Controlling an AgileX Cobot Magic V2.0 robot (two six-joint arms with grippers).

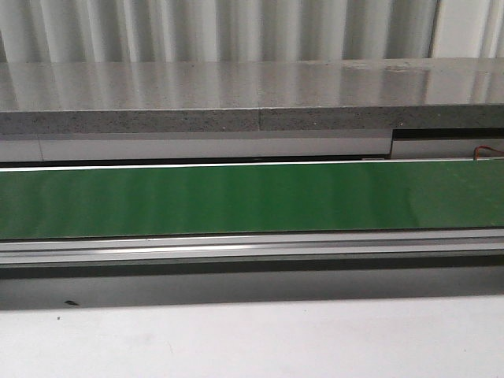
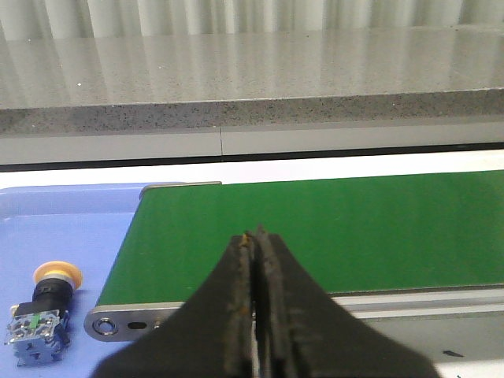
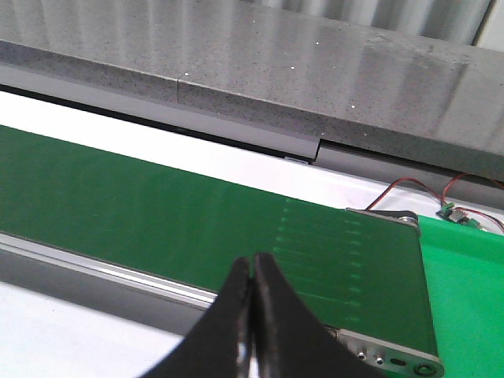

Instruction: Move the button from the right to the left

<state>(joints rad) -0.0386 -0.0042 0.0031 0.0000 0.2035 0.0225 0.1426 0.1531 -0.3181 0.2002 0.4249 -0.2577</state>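
The button (image 2: 43, 307), with a round yellow-orange cap, black collar and blue-grey contact block, lies on its side on a blue surface (image 2: 71, 228) past the belt's left end, seen only in the left wrist view. My left gripper (image 2: 254, 236) is shut and empty, its tips over the near edge of the green belt (image 2: 331, 228), to the right of the button. My right gripper (image 3: 253, 260) is shut and empty over the belt's near edge close to its right end (image 3: 394, 260). Neither gripper shows in the front view; there the belt (image 1: 252, 197) carries nothing.
A grey stone ledge (image 1: 252, 98) runs behind the belt. The belt's metal rail (image 1: 252, 248) and a white table surface (image 1: 252, 339) lie in front. A green mat (image 3: 465, 276) and red wires with a small board (image 3: 453, 211) sit past the belt's right end.
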